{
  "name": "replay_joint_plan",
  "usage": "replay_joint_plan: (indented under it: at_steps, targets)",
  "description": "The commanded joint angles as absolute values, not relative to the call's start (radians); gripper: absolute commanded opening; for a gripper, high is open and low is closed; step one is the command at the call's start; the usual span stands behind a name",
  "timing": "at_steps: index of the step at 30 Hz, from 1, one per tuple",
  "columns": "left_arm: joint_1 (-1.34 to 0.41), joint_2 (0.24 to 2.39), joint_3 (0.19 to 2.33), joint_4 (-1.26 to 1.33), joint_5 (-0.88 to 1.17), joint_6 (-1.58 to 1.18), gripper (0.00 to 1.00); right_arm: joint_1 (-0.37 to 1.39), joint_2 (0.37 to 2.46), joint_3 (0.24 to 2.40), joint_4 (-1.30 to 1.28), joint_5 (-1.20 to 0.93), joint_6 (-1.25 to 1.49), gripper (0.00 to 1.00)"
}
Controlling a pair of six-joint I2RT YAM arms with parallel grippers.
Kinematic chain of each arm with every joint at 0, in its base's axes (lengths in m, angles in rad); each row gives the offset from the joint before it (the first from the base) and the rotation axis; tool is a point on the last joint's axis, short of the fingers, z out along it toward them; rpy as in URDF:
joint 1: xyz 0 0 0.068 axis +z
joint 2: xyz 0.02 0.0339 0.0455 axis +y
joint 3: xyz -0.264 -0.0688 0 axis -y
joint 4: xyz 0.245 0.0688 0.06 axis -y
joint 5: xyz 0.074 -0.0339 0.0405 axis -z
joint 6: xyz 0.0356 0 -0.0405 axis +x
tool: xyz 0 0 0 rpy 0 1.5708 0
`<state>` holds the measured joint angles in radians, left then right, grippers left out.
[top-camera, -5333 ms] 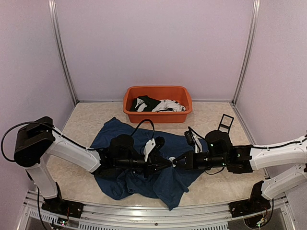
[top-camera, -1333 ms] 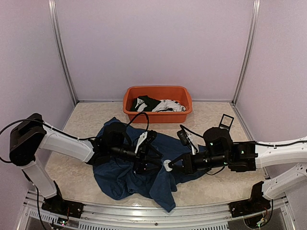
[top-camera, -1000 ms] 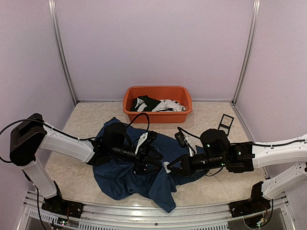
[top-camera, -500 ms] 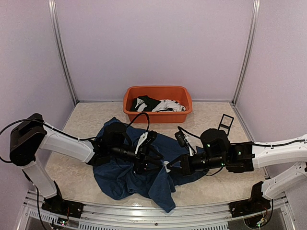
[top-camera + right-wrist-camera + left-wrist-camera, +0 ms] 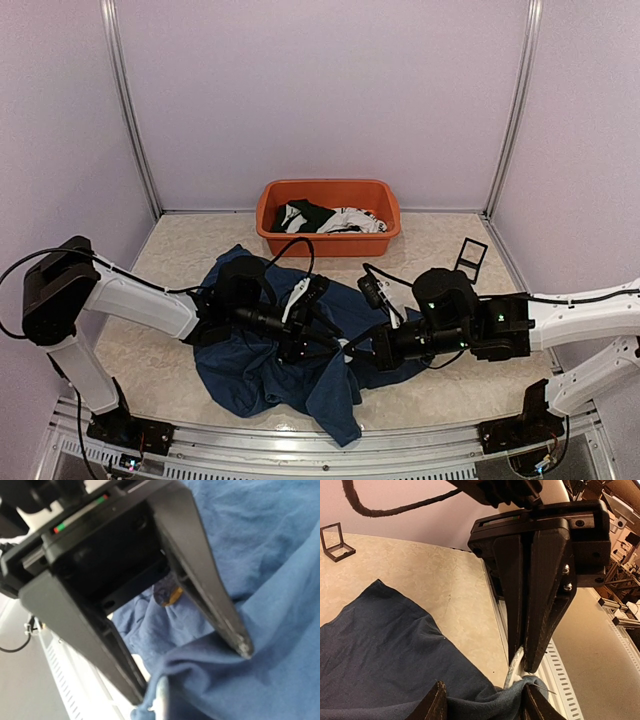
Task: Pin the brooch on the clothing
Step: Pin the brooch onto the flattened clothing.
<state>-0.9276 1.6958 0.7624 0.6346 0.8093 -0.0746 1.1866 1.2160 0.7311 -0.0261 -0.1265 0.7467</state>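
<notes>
Table point(image 5: 165, 262): beige, mottled top.

Shirt point(image 5: 250, 375): navy T-shirt, crumpled in a heap on the near middle of the table. It lies under both arms, and one corner trails toward the near edge.

Tub point(image 5: 330, 243): orange, at the far middle of the table and just beyond the shirt. It holds a black garment point(image 5: 305, 213) and a white garment point(image 5: 352, 221), bunched together.

Left gripper point(image 5: 190, 672): reaches in from the left, low over the middle of the shirt. Its fingers stand apart, tips pressed into the cloth, straddling a raised ridge of shirt. The ridge touches both tips. No firm pinch shows.

Right gripper point(image 5: 524, 664): reaches in from the right, tip to tip with the left gripper. Its fingers are clenched flat together on the brooch.

Black frame point(image 5: 470, 253): small open square, tilted up on the table right of the tub and well apart from the shirt.

Brooch point(image 5: 510, 677): seen edge-on as a thin whitish piece sticking out below the right gripper's fingertips. It is just above the shirt ridge at the left gripper's fingers. Part of its white face shows from above, between the two grippers' fingertips.

Pin point(image 5: 540, 688): a fine wire beside the brooch, lying across the top of the cloth ridge. Cannot tell whether it has gone into the fabric.
</notes>
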Motion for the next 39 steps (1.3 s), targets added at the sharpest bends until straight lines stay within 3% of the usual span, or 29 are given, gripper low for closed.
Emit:
replay_joint_plan:
  at_steps: [1, 14, 22, 39]
  targets:
    - [-0.928, 1.708, 0.782, 0.61, 0.756, -0.076, 0.46, 1.221, 1.229, 0.795, 0.035, -0.165, 0.722, 0.0]
    - [-0.915, 1.586, 0.72, 0.531, 0.719, -0.023, 0.69, 1.221, 1.104, 0.763, -0.102, -0.069, 0.688, 0.0]
    - [-0.903, 1.548, 0.765, 0.395, 0.76, 0.082, 0.77, 1.219, 1.116, 0.792, -0.2, -0.105, 0.621, 0.0]
    - [-0.86, 1.669, 0.992, 0.077, 1.107, 0.276, 0.7, 1.221, 1.234, 0.867, -0.274, -0.188, 0.489, 0.0]
